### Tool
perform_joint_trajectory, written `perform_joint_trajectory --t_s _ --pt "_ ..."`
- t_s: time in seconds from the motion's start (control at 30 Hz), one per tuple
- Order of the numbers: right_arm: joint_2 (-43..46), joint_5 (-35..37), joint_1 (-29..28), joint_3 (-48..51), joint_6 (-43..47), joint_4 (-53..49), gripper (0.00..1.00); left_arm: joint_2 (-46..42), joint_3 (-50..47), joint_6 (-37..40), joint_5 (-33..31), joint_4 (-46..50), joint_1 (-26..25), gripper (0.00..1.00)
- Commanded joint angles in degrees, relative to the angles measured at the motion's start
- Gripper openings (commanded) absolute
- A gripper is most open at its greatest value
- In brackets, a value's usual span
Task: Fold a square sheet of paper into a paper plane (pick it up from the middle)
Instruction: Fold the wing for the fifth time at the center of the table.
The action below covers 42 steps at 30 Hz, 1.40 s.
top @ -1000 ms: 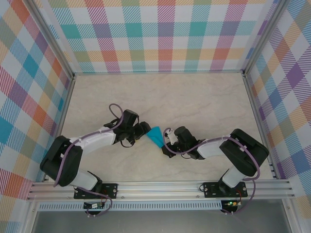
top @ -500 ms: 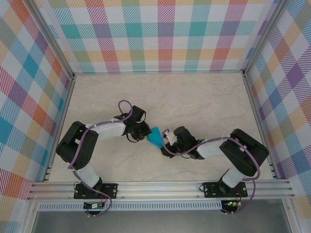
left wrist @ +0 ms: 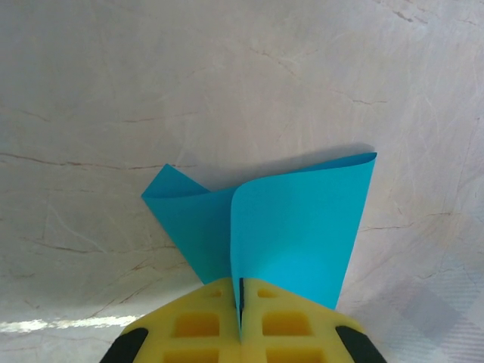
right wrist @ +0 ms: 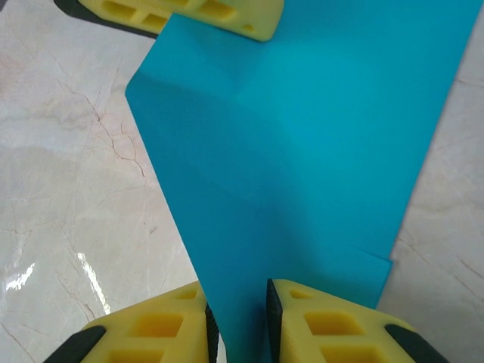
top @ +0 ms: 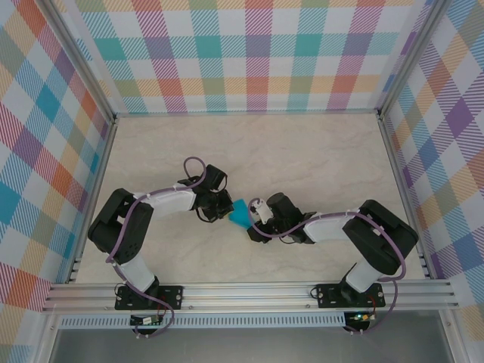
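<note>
Top external view: the teal-blue paper sheet sits just above the marble-patterned table, near its middle and a little toward the near edge, bridging the two grippers. The left arm bends its elbow out to the left and runs its forearm rightward, so the left gripper meets the sheet's left side. The right arm mirrors it, elbow out to the right and forearm reaching left, with the right gripper at the sheet's right side. Both wrists are low and nearly level with each other.

Left wrist view: the left gripper has its yellow pads pressed together, pinching the sheet at a corner. The paper fans out beyond the pads as two loose, curved flaps with no sharp crease. It looks very light and limp, likely to buckle, tear or slide if tugged, so a grip near a fold or edge should hold best.

Right wrist view: the right gripper has its jaws a little apart, with the sheet running down through the gap. I cannot tell whether either pad presses on it. A soft diagonal crease crosses the paper, and a left finger shows at the far end.
</note>
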<state>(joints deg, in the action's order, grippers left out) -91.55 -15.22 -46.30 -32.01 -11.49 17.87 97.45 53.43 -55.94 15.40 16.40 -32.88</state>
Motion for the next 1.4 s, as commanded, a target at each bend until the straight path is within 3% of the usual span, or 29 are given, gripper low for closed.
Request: perform_joint_trajectory --t_s 0.0,0.17,0.3,0.37,0.5,0.87,1.37 --pt "-0.5 1.0 -0.5 -1.2 1.1 -1.1 0.23 0.5 0.5 -0.4 0.4 1.2 -0.3 0.0" --pt "-0.9 0.0 -0.5 -1.2 0.3 -1.6 0.14 -0.4 0.2 -0.5 -0.8 1.9 -0.3 0.01" --pt "-1.1 -0.9 -0.4 -0.6 -1.0 -0.2 0.1 -2.2 0.1 -0.3 -3.0 3.8 -0.3 0.13" --pt "-1.5 -1.5 -0.2 -0.6 -2.0 0.0 0.1 -3.7 -0.2 -0.3 -4.9 5.3 -0.2 0.26" --pt "-2.4 -2.2 0.4 0.5 -5.3 2.5 0.09 -7.0 -1.2 -0.6 -7.8 7.3 0.0 0.35" --pt "-4.6 -11.7 5.5 2.2 -16.1 8.3 0.02 -16.0 -4.8 -1.6 -13.4 8.8 0.1 0.38" --pt "-5.1 -16.8 12.0 6.2 -26.4 16.9 0.01 -17.1 -7.9 -2.6 -9.3 1.1 0.0 0.32"
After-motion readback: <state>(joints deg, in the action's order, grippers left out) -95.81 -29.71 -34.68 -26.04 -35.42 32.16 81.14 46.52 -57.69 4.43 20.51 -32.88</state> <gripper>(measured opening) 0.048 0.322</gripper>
